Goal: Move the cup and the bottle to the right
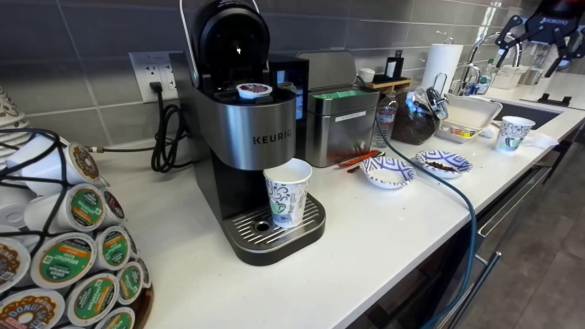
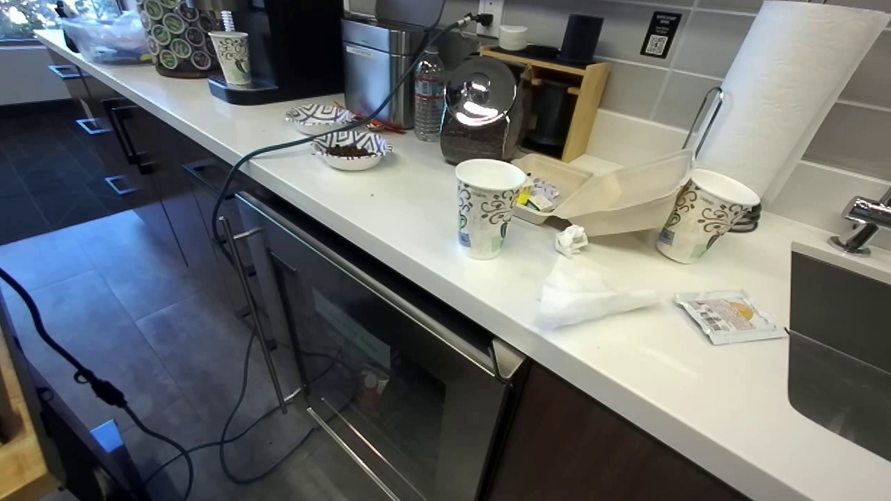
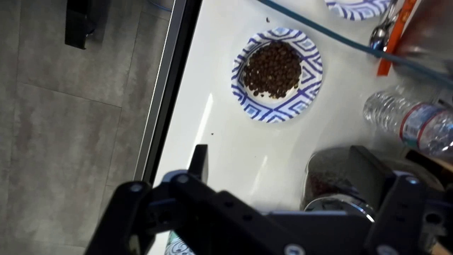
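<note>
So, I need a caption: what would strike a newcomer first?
Likely the open Keurig machine on the counter in an exterior view, with coffee pods heaped at the picture's left. In the wrist view, the patterned bowl of dark beans stands out, upper centre, the open pincer along the bottom.

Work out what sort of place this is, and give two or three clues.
Probably an office kitchenette or break room: there's a Keurig coffee maker, a pile of coffee pods and a sink.
</note>
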Robot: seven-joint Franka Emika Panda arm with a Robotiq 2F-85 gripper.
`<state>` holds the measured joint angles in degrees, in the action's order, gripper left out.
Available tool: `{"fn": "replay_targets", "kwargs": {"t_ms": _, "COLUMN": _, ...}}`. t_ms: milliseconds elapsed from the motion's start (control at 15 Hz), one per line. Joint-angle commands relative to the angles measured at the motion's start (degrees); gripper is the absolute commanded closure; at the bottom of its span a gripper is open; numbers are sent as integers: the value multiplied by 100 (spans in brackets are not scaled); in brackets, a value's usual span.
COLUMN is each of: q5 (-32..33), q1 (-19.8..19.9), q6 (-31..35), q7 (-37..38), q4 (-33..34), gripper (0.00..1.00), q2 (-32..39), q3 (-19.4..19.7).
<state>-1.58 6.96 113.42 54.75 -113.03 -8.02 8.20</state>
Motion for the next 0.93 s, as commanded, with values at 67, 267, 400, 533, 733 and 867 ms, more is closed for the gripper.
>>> {"fn": "replay_targets", "kwargs": {"t_ms": 67, "q5": -694, "q1": -58, "q6": -103, "q7": -1462, "q4": -19, "gripper": 0, "q2": 75, "q3": -58}}
{"fn": "replay_targets", "kwargs": {"t_ms": 267, "q5": -1082, "q1": -96, "q6": -222, "q7": -2370, "q4": 6, "gripper": 0, "q2": 178, "q3": -104}}
{"fn": "replay_targets", "kwargs": {"t_ms": 400, "q5": -1249, "q1": -105, "q6": -461, "q7": -2938, "q4": 63, "gripper": 0, "q2": 243, "q3": -121}}
{"fn": "replay_targets", "kwargs": {"t_ms": 533, "q5": -1334, "q1": -107, "q6": -806, "q7": -3482, "q4": 120, "gripper": 0, "q2": 290, "q3": -125}}
{"fn": "replay_targets", "kwargs": {"t_ms": 733, "q5": -1311, "q1": -108, "q6": -1446, "q7": -4209, "q4": 328, "gripper": 0, "q2": 450, "q3": -124}}
{"fn": "replay_targets", "kwargs": {"t_ms": 867, "q5": -1183, "q1": -80, "q6": -1211, "q7": -3929, "q4": 162, "gripper": 0, "q2": 312, "q3": -163}}
